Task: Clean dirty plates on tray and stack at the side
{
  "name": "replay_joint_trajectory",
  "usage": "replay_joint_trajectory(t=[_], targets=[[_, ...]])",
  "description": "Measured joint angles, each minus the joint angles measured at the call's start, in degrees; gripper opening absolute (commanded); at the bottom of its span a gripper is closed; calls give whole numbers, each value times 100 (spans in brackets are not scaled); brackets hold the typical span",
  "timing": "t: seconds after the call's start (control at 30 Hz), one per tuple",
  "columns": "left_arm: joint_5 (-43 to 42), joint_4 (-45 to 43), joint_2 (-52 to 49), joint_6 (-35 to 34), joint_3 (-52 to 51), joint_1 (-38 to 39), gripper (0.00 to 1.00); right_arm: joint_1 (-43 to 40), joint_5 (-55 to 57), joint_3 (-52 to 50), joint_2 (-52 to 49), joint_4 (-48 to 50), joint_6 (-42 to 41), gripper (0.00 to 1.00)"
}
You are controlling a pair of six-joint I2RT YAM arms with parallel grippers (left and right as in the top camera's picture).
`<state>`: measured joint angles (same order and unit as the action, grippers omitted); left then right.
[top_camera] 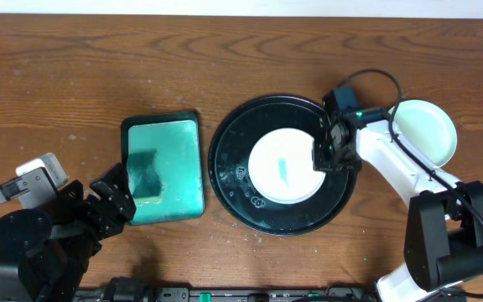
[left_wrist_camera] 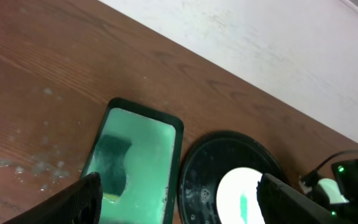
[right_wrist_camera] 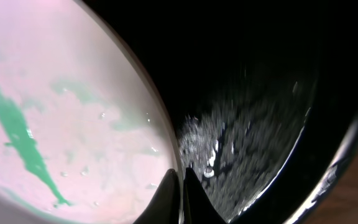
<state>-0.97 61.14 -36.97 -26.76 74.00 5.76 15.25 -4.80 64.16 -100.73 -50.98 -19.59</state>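
Right gripper [top_camera: 325, 153] pinched narrow on right rim of smeared dirty plate [top_camera: 277, 168], plate lying in black tray [top_camera: 231, 184], left gripper [top_camera: 116, 198] spread wide beside teal sponge tray [top_camera: 183, 168]

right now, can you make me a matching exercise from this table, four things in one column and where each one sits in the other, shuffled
1. round white plate with a teal smear
2. round pale mint plate
3. dark green sponge
4. right gripper

A. in the rectangular teal tray
B. on the wooden table, right of the large round black tray
C. at the smeared plate's right rim
D. centre of the black tray

Pairs: 1-D, 2-B, 3-A, 4-C
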Motion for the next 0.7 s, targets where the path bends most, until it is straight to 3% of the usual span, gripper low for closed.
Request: replay_joint_trajectory(t=[0.3,0.43,0.5,0.53,0.7], targets=[[2,-2,0,0,2,0,80,-2,-284,-293,35,553,39,31],[2,-4,0,35,-2,0,79,-125,-365,-260,317,695,280,31],[4,2,-13,131,-39,0,65,-249,-387,-223,481,704,356,29],[7,44,-35,199,-103,0,63,-326,-398,-205,533,702,380,29],[367,446,-807,109,-942,0,63,-555,-553,-186,575,719,599,29]])
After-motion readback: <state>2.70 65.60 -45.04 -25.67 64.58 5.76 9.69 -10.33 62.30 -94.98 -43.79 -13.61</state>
